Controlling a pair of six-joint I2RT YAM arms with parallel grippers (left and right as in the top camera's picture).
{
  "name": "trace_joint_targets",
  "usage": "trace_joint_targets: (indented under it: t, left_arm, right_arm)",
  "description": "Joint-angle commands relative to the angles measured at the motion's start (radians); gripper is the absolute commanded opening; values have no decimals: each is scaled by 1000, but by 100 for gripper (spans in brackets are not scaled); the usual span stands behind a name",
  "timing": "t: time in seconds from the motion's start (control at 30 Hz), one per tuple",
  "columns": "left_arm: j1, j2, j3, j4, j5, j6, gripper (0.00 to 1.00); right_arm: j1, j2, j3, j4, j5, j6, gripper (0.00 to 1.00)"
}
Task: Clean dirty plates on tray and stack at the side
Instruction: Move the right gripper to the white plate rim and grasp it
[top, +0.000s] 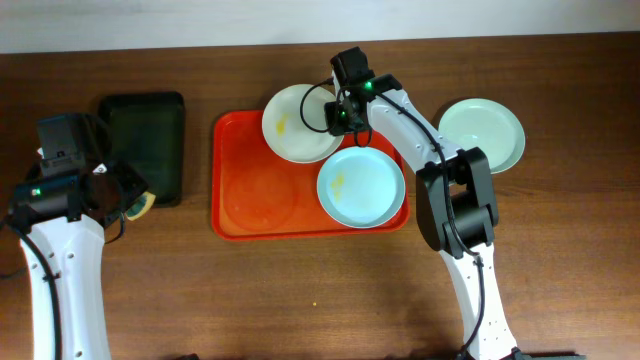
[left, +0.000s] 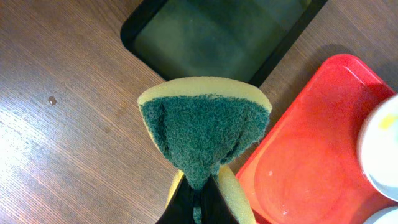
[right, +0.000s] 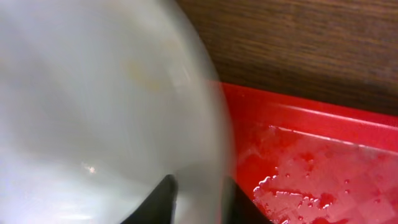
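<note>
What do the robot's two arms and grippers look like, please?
Both arms, the left arm and the right arm, have smooth white links joined by bulky black joint housings. Thin black cables loop alongside, and a small green light glows near each wrist. The left gripper and right gripper have black fingers.

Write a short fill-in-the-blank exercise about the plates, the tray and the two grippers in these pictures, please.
1. The left gripper pinches a folded green-and-yellow ___.
2. The pale green plate lies on the ___, outside the red tray.
3. The right gripper is closing on the rim of the cream-white plate, which bears a ___ smudge.
Missing words: sponge, table, yellow.
</note>
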Motion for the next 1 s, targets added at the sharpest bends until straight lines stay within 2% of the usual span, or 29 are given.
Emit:
trace_joint_targets:
  t: [0.0,0.13,0.3,0.33,0.37,0.47,0.6,0.63,0.67,0.8,0.97]
  left_arm:
    - [3,-12,-8,6,11,-9,0]
    - [3,-10,-8,18,38,-5,0]
    - [0,-4,-10,51,193,82,0]
    - [-3,4,-10,53,202,82,0]
    - [-12,16,-10,53,201,82,0]
    - [-65,60,-10,56,201,107,0]
    - [-130,105,-10,75,201,134,0]
    - [-144,118,-10,77,201,134,0]
    - [-158,132,-10,77,201,134,0]
    - [-218,206,-10,99,202,133,0]
    - [-309,342,-10,226,241,133,0]
  right_arm:
    - [1,15,-2,2,-23,-2,6]
    - [5,-24,5,-56,-106,-6,4]
    - [68,-44,30,-227,-264,-6,4]
    - [79,-44,30,-232,-247,-5,11]
    - [96,-44,30,-230,-207,-5,33]
    - [115,-44,30,-173,-57,-6,45]
    - [112,-24,27,-97,-57,-122,48]
    - [112,-16,26,-91,-57,-124,48]
    - [112,-5,21,-88,-58,-124,41]
    - [113,21,13,-96,-58,-122,4]
    - [136,21,13,-161,-129,-115,4]
